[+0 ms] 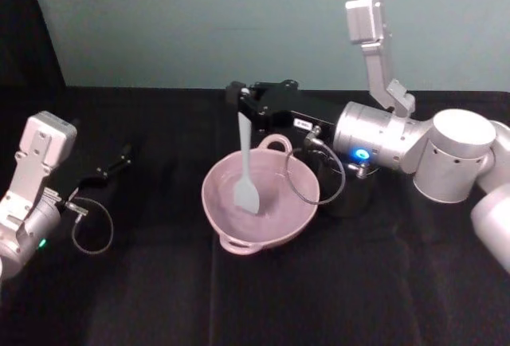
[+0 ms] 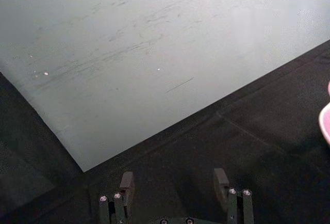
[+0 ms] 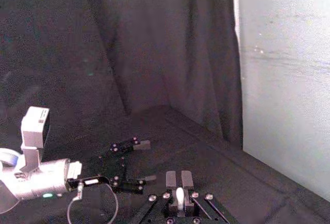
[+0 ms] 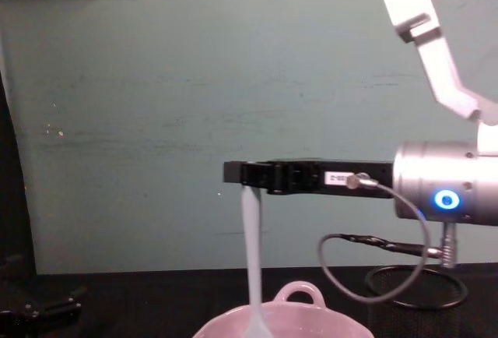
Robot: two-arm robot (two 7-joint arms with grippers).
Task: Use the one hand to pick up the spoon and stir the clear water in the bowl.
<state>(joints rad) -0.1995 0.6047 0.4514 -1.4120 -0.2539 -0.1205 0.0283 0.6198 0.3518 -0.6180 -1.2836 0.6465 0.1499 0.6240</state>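
My right hand point(image 1: 237, 93) is squeezing the top end of the spoon point(image 1: 245, 163), up above the bowl point(image 1: 213, 202) in the middle of the head view. The spoon is hanging almost straight up and down. Its handle end is up in my grip, and its flat head is pointing down inside the pink bowl. The bowl is sitting on the black table point(image 1: 319, 298). My left hand point(image 1: 119, 159) is resting near the left edge, spread open and holding nothing.

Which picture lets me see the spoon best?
Head view: the whole spoon hangs from the right gripper into the bowl. Chest view cuts off its flat end; right wrist view catches the handle tip.
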